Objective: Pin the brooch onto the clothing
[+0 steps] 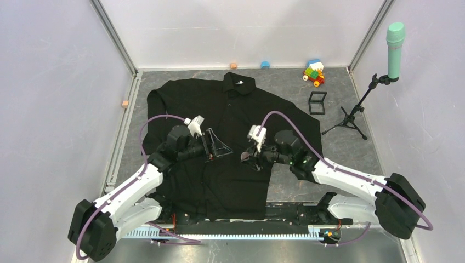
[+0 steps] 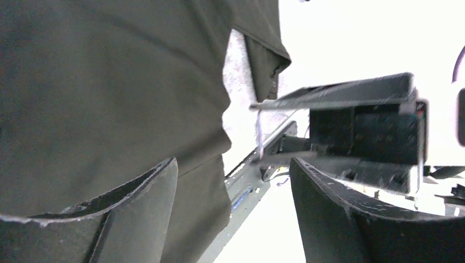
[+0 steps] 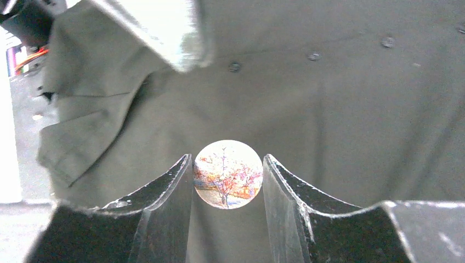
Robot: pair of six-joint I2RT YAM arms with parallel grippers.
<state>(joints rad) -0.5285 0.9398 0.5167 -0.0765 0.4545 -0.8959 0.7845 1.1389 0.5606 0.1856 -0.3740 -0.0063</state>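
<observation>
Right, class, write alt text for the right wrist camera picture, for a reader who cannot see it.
The right gripper holds a small round brooch, printed with a pink blossoming tree, between its two dark fingers at centre frame. Behind it the dark shirt fills most of the view, with a row of small buttons near the top.

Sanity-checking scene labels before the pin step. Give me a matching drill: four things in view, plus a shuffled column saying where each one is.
Things:
1. brooch
2. shirt
3. black frame box
4. microphone

Places:
A. spread out on the table
B. upright at the table's right edge
C. held by the right gripper
D. beside the shirt, on its right in the top view

Pairs: 1-C, 2-A, 3-D, 4-B
</observation>
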